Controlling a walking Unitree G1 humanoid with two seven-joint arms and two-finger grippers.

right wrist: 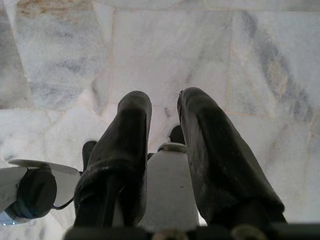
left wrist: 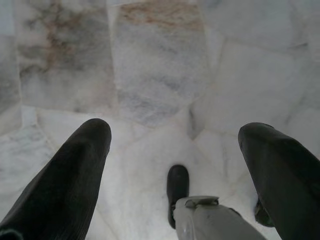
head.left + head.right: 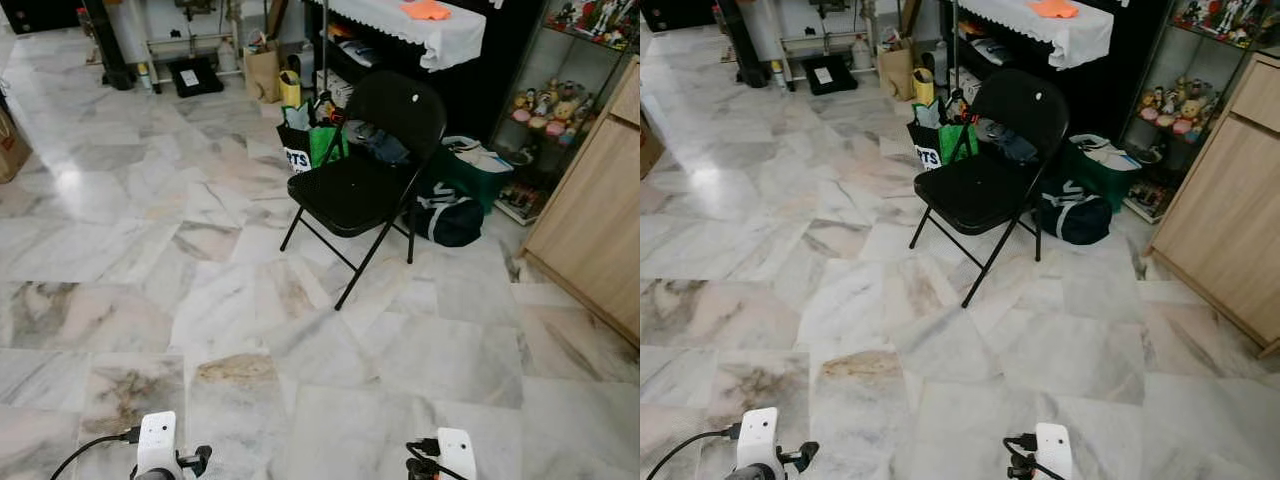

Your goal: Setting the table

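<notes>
On the marble floor (image 3: 150, 200), near the middle of the room, a black folding chair (image 3: 362, 180) is standing w/ its seat bare, its back turned toward a dark shelf unit. Behind the chair, bags are crowding together: a green and black shopping bag (image 3: 308, 145), a brown paper bag (image 3: 262, 72) farther back, a dark duffel bag (image 3: 448, 218) just beside the chair's rear leg, and a green bag (image 3: 470, 165) next to that. A table w/ a white cloth (image 3: 420, 30) is showing at the far edge of the room, an orange item (image 3: 428, 10) lying on top of it; can't tell what it is. A wooden cabinet (image 3: 600, 210) is filling the right side, and a glass shelf of small figurines (image 3: 550, 105) is sitting between it and the table. Both arms are hanging low over the floor tiles, well apart from the chair. The left gripper (image 2: 175, 135) is pointing down at the floor w/ its two black fingers (image 2: 75, 170) spread wide, nothing between them. The right gripper (image 1: 164, 107) is also pointing down, its fingers (image 1: 125, 140) drawn close w/ just a narrow gap, holding nothing. No dishes or cutlery are showing near either gripper; the cloth-covered table is lying well beyond the chair.
</notes>
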